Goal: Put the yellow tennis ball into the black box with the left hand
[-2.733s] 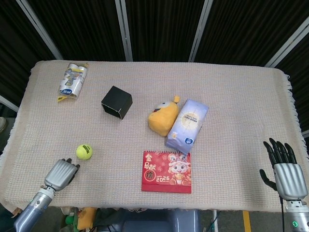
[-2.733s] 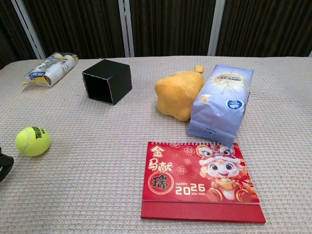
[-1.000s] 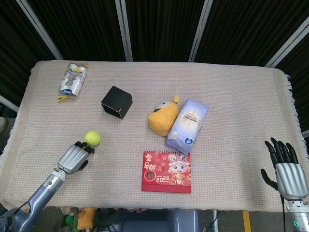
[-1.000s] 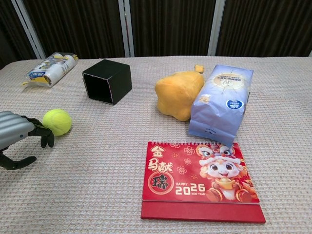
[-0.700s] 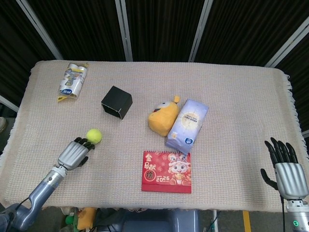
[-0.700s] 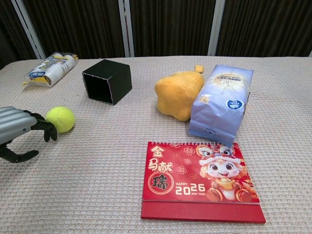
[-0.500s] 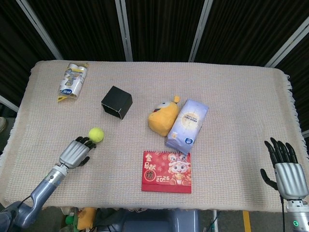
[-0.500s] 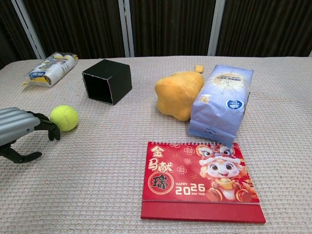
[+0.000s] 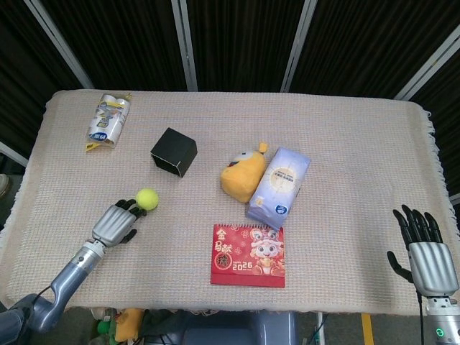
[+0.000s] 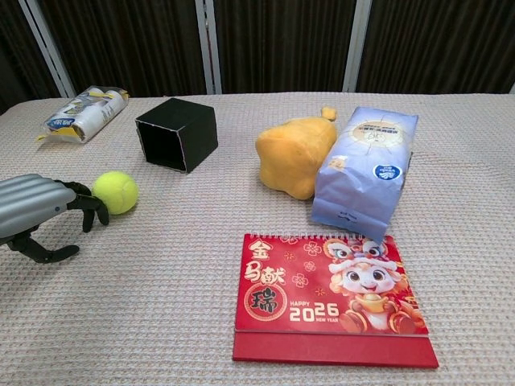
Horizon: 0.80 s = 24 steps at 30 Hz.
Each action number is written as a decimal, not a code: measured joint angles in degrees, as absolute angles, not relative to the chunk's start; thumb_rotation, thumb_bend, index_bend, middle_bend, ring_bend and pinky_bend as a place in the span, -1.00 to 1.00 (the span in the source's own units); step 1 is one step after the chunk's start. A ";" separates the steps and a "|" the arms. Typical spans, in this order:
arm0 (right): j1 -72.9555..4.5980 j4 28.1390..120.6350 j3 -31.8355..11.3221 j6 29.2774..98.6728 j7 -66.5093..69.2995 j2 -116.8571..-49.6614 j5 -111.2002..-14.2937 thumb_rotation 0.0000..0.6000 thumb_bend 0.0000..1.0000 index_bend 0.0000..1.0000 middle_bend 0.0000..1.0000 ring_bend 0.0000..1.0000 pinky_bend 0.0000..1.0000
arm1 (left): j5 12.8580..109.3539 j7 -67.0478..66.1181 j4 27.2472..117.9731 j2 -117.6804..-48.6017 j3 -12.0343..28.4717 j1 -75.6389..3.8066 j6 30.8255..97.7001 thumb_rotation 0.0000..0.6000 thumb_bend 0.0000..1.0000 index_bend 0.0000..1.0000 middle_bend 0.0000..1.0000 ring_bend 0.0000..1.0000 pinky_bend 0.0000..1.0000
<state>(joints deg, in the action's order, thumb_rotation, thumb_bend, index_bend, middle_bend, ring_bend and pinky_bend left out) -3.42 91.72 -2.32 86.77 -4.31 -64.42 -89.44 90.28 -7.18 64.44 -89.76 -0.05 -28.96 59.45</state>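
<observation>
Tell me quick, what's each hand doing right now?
Left hand: open, holding nothing, fingertips right at the yellow tennis ball.
Right hand: open, empty, fingers spread.

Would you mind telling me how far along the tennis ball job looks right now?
Done: the ball has been pushed part of the way towards the box; the round yellow tennis ball lies on the cloth, outside the black cube box. In hand: the left hand sits right behind the ball, fingertips at it, without a grip. Left: grasp it, lift, and drop it into the box. The right hand rests open at the table's edge.
</observation>
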 measured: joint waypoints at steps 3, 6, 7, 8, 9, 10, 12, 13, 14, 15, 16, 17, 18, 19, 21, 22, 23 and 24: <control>-3.45 91.72 -2.37 86.72 -4.20 -64.39 -89.36 1.00 -0.24 -1.00 -1.00 -1.00 -1.00 | 90.33 -6.70 63.44 -90.57 0.08 -29.21 59.74 1.00 -0.30 -0.46 -0.47 -0.74 -0.55; -3.45 91.74 -2.37 86.71 -4.06 -64.31 -89.34 1.00 -0.24 -1.00 -1.00 -1.00 -1.00 | 89.94 -6.49 62.39 -91.59 0.46 -29.41 59.93 1.00 -0.30 -0.49 -0.50 -0.78 -0.57; -3.45 91.76 -2.37 86.69 -4.03 -64.28 -89.34 1.00 -0.24 -1.00 -1.00 -1.00 -1.00 | 89.80 -6.44 62.10 -91.90 0.59 -29.46 59.99 1.00 -0.30 -0.50 -0.52 -0.78 -0.57; -3.43 91.75 -2.35 86.70 -3.99 -64.27 -89.35 1.00 -0.24 -1.00 -1.00 -1.00 -1.00 | 89.60 -6.39 61.73 -92.30 0.74 -29.52 60.05 1.00 -0.30 -0.51 -0.52 -0.78 -0.57; -3.42 91.75 -2.34 86.72 -3.96 -64.27 -89.36 1.00 -0.24 -1.00 -1.00 -1.00 -1.00 | 89.46 -6.37 61.44 -92.61 0.83 -29.56 60.09 1.00 -0.30 -0.52 -0.53 -0.78 -0.57; -3.41 91.74 -2.34 86.74 -3.94 -64.26 -89.37 1.00 -0.24 -1.00 -1.00 -1.00 -1.00 | 89.35 -6.37 61.15 -92.90 0.90 -29.60 60.13 1.00 -0.30 -0.53 -0.53 -0.80 -0.57; -3.41 91.73 -2.32 86.74 -3.95 -64.24 -89.39 1.00 -0.24 -1.00 -1.00 -1.00 -1.00 | 89.22 -6.35 60.54 -93.54 1.01 -29.67 60.41 1.00 -0.30 -0.55 -0.55 -0.83 -0.59; -3.41 91.74 -2.30 86.70 -3.95 -64.25 -89.41 1.00 -0.24 -1.00 -1.00 -1.00 -1.00 | 89.21 -6.35 60.29 -93.76 1.04 -29.69 60.57 1.00 -0.30 -0.56 -0.56 -0.84 -0.60; -3.42 91.75 -2.28 86.68 -3.97 -64.24 -89.43 1.00 -0.24 -1.00 -1.00 -1.00 -1.00 | 89.18 -6.32 59.99 -94.04 1.07 -29.72 60.73 1.00 -0.30 -0.57 -0.56 -0.84 -0.60; -3.43 91.77 -2.26 86.66 -4.02 -64.24 -89.45 1.00 -0.24 -1.00 -1.00 -1.00 -1.00 | 89.13 -6.24 59.81 -94.21 1.10 -29.79 60.75 1.00 -0.30 -0.57 -0.57 -0.84 -0.60; -3.43 91.80 -2.24 86.63 -4.08 -64.23 -89.46 1.00 -0.24 -1.00 -1.00 -1.00 -1.00 | 89.08 -6.13 59.71 -94.34 1.15 -29.89 60.75 1.00 -0.30 -0.57 -0.57 -0.84 -0.60; -3.42 91.82 -2.22 86.62 -4.10 -64.23 -89.46 1.00 -0.24 -1.00 -1.00 -1.00 -1.00 | 89.05 -5.96 59.61 -94.48 1.22 -30.03 60.76 1.00 -0.30 -0.57 -0.56 -0.84 -0.60; -3.41 91.83 -2.22 86.63 -4.11 -64.22 -89.46 1.00 -0.24 -1.00 -1.00 -1.00 -1.00 | 89.06 -5.80 59.57 -94.55 1.26 -30.13 60.78 1.00 -0.30 -0.58 -0.56 -0.84 -0.60; -3.40 91.85 -2.23 86.65 -4.09 -64.22 -89.44 1.00 -0.24 -1.00 -1.00 -1.00 -1.00 | 89.08 -5.59 59.54 -94.62 1.30 -30.24 60.80 1.00 -0.30 -0.58 -0.56 -0.84 -0.60; -3.39 91.87 -2.25 86.68 -4.06 -64.21 -89.41 1.00 -0.24 -1.00 -1.00 -1.00 -1.00 | 89.15 -5.03 59.53 -94.76 1.39 -30.49 60.90 1.00 -0.30 -0.58 -0.56 -0.84 -0.60; -3.38 91.88 -2.28 86.71 -4.02 -64.20 -89.39 1.00 -0.24 -1.00 -1.00 -1.00 -1.00 | 89.22 -4.80 59.54 -94.83 1.46 -30.59 61.05 1.00 -0.30 -0.58 -0.56 -0.84 -0.60; -3.37 91.88 -2.30 86.74 -3.99 -64.19 -89.37 1.00 -0.24 -1.00 -1.00 -1.00 -1.00 | 89.30 -4.54 59.54 -94.92 1.55 -30.71 61.33 1.00 -0.30 -0.58 -0.56 -0.84 -0.60; -3.37 91.88 -2.30 86.75 -3.97 -64.18 -89.37 1.00 -0.24 -1.00 -1.00 -1.00 -1.00 | 89.36 -4.37 59.53 -94.99 1.64 -30.79 61.54 1.00 -0.30 -0.58 -0.56 -0.84 -0.60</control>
<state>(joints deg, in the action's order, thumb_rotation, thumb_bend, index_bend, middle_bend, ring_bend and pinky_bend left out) -3.37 91.88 -2.30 86.75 -3.97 -64.18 -89.37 89.36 -4.37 59.53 -94.99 1.64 -30.79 61.54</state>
